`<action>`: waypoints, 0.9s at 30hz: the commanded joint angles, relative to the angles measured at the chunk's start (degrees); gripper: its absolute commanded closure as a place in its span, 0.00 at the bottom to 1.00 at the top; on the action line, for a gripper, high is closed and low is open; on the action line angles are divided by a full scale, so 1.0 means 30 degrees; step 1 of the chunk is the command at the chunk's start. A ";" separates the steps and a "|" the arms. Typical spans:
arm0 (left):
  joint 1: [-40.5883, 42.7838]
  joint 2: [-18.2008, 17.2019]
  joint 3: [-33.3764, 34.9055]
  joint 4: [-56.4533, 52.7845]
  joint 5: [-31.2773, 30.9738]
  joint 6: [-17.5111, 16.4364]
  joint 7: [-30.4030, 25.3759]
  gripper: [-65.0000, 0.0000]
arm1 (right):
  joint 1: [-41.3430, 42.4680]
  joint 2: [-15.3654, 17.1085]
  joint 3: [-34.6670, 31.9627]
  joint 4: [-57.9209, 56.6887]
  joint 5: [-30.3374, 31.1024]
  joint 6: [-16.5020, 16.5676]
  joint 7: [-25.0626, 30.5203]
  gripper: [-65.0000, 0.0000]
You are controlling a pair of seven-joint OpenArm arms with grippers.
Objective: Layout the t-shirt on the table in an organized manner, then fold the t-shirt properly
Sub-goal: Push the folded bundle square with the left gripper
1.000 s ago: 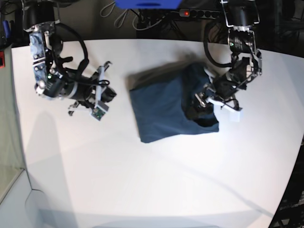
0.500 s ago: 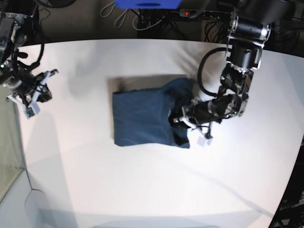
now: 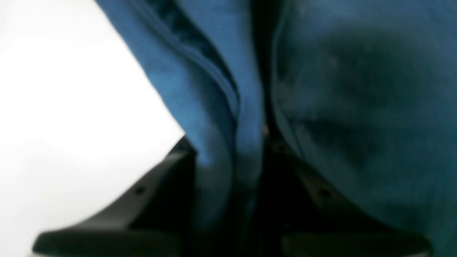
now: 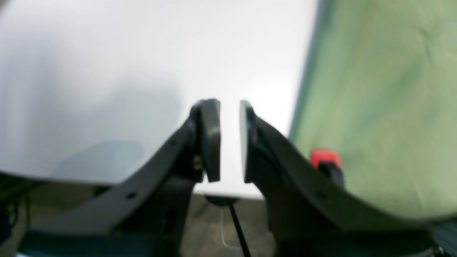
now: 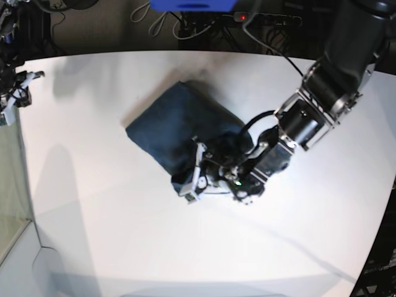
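Observation:
The dark navy t-shirt (image 5: 176, 127) lies as a compact folded bundle, turned diagonally, on the white table (image 5: 124, 235). My left gripper (image 5: 193, 179) is at the bundle's near corner, shut on a fold of the t-shirt. In the left wrist view the blue fabric (image 3: 221, 107) runs between the black fingers (image 3: 142, 200), with my left gripper (image 3: 230, 146) closed around it over the table (image 3: 71, 107). My right gripper (image 5: 15, 93) is at the table's far left edge, away from the shirt. In the right wrist view my right gripper (image 4: 229, 107) is empty, its pads (image 4: 210, 139) nearly touching.
A power strip with a red light (image 5: 247, 17), cables and a blue object (image 5: 192, 5) lie behind the table's back edge. In the right wrist view a green surface (image 4: 385, 107) and a small red part (image 4: 323, 157) lie beyond the table edge (image 4: 107, 53).
The left arm has swung down and leftward holding the shirt's edge; the bundle has turned diagonal and shifted. The right arm has pulled back to the table's far left edge.

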 commanded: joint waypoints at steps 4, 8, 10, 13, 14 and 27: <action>-0.0310 0.1168 0.0170 -0.0021 0.5146 -0.2290 -0.1800 1.00 | -0.0910 -0.0499 0.1209 0.1884 0.0340 -0.0010 0.0503 0.87; -0.0252 0.2340 0.0112 -0.0226 0.9981 -0.5294 -0.3646 1.00 | -0.1584 -0.1320 0.1737 0.2909 0.0310 -0.0010 0.0444 0.87; -0.0252 0.2926 0.0082 -0.0255 1.1593 -0.5294 -0.4144 1.00 | -0.1848 -0.1525 0.1737 0.3349 0.0310 -0.0010 0.0444 0.87; -0.0252 0.3834 0.0082 -0.0255 1.3058 -0.5294 -0.4525 1.00 | -0.2346 -0.2169 0.1737 0.3818 0.0310 -0.0010 0.0415 0.87; -0.0281 0.4069 0.0082 -0.0255 1.3351 -0.5294 -0.4525 1.00 | -0.2375 -0.2345 0.1737 0.3905 0.0310 -0.0010 0.0415 0.87; -0.0281 0.5153 0.0082 -0.0284 1.4670 -0.5294 -0.4379 0.95 | -0.2815 -0.3195 0.1737 0.4052 0.0281 -0.0010 0.0415 0.87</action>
